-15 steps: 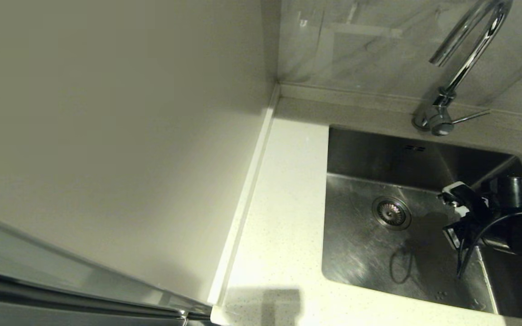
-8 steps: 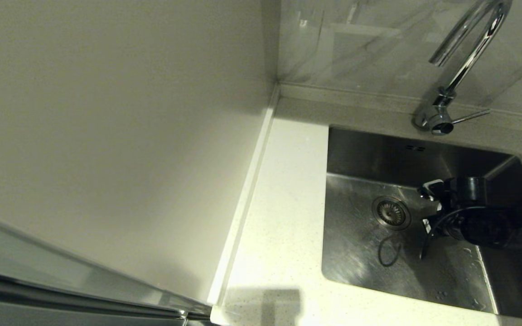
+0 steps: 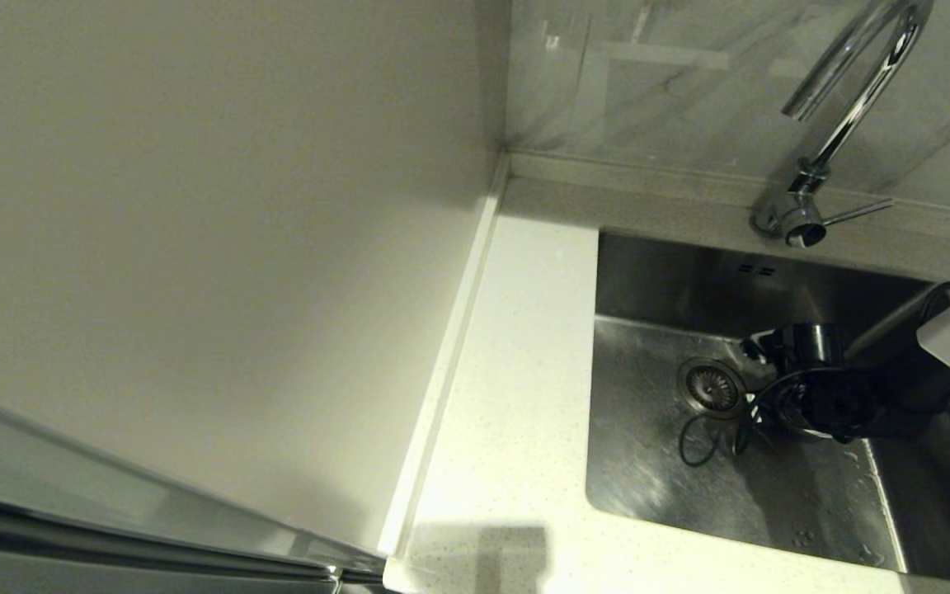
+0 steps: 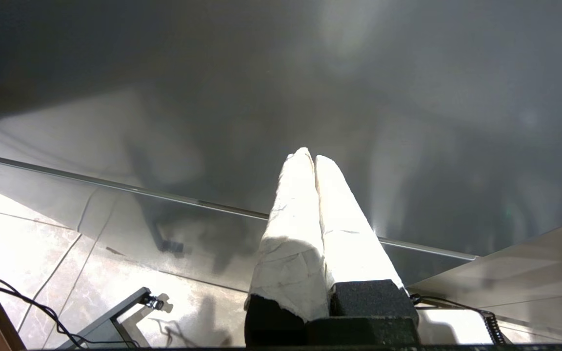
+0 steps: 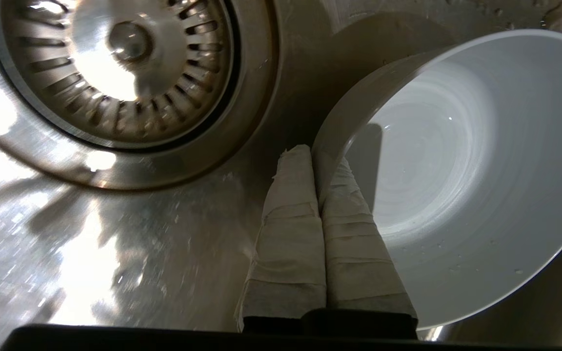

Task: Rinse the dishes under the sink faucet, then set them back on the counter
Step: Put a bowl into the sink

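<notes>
One whitish bowl [image 5: 456, 165] has its rim clenched in the right pincer [image 5: 316, 158] beside the drain [image 5: 125, 73].

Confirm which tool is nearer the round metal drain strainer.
Right. The right tool is low in the steel sink beside the drain strainer, pinching a whitish bowl's rim. The left tool is parked, no sink in its view.

No text, label, brand, number or sign is showing readably anywhere in these views; all surfaces are appearing plain and without any writing.
</notes>
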Controlling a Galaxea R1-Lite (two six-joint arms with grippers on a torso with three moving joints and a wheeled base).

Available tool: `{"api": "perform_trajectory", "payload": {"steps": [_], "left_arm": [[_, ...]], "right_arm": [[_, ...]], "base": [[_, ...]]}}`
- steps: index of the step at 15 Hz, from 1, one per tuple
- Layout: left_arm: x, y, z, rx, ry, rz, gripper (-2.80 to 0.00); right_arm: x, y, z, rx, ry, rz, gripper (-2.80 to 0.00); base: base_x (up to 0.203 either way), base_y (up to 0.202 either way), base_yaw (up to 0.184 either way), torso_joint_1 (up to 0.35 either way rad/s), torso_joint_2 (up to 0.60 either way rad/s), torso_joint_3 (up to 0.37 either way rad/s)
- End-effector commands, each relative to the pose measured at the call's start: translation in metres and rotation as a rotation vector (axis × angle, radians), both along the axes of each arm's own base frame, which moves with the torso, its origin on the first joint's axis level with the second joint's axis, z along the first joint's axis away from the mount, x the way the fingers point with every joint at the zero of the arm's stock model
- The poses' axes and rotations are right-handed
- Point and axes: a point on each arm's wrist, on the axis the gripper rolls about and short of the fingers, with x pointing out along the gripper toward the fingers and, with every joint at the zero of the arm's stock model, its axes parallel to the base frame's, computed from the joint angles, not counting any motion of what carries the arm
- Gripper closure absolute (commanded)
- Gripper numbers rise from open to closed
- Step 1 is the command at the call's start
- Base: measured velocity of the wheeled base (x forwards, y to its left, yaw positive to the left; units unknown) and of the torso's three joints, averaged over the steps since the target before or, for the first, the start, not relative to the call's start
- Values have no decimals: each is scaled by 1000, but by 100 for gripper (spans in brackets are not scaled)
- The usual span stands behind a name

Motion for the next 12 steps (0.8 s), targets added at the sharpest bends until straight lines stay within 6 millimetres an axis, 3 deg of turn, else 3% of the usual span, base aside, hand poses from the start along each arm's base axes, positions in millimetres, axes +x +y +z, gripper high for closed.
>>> {"api": "perform_trajectory", "payload": {"steps": [1,3,4,8,12], "left_arm": [[0,0,0,-1,-4,1,0],[0,0,0,-1,-4,1,0],[0,0,0,-1,-4,1,0],[0,0,0,-1,-4,1,0],[0,0,0,0,-4,1,0]], "right_arm": [[5,-1,-10,-1,12,0,0],[6,-1,-13,-1,16,-5,0],[5,-1,-13,3,12,-18,-280],[-9,0,14,12,-28,-29,-280],[-40,-2,76,1,-146,-41,-280]], "base": [[0,0,0,0,0,0],[0,0,0,0,0,0],[0,0,0,0,0,0],[0,0,0,0,0,0],[0,0,0,0,0,0]]}}
